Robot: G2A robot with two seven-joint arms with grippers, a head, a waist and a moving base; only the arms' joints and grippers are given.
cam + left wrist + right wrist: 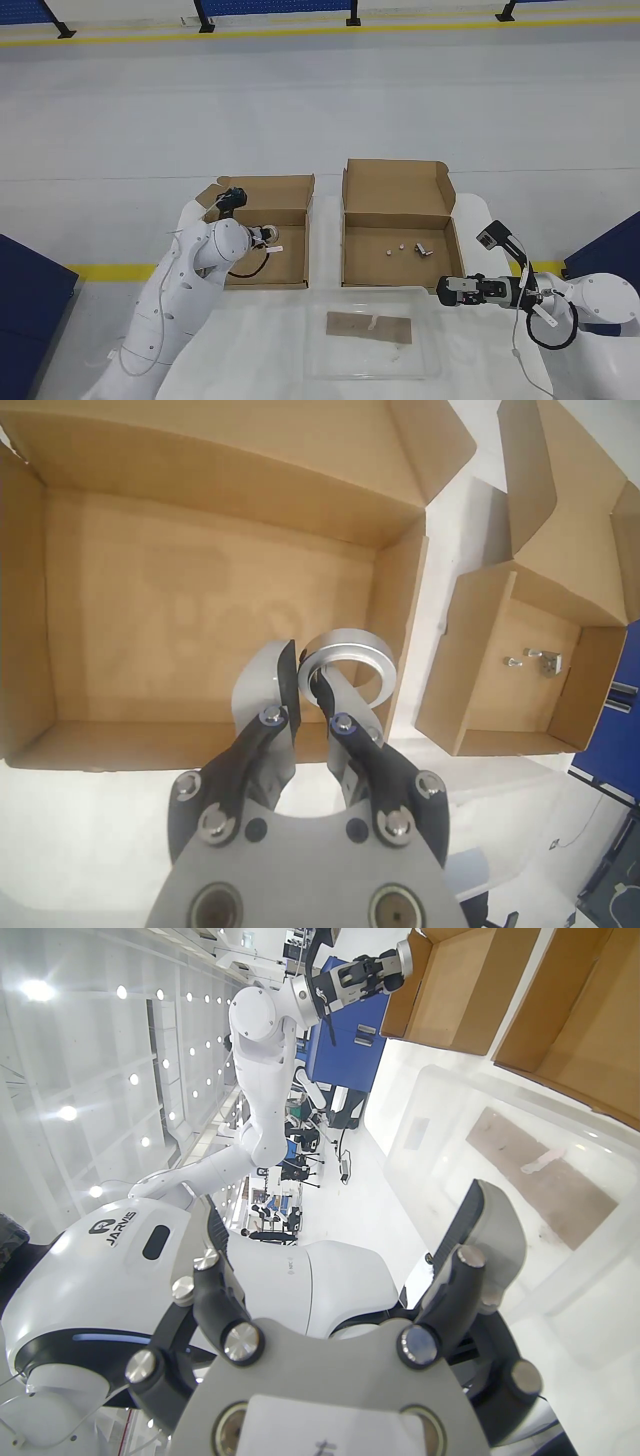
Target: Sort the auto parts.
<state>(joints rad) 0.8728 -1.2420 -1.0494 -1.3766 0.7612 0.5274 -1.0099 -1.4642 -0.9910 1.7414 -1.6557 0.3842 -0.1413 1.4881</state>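
Clamping the metal ring (346, 639), left tool (303, 670) covers its near rim.

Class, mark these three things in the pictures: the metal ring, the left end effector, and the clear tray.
metal ring (350, 642): left wrist view, on its outer wall.
left end effector (306, 675): left wrist view, midway between its fingertips.
clear tray (370, 362): top view, on its bare floor.

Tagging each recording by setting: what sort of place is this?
Probably a robotics lab or workshop hall: a painted floor with a yellow line, blue partitions, rows of ceiling lights, and other workstations behind.
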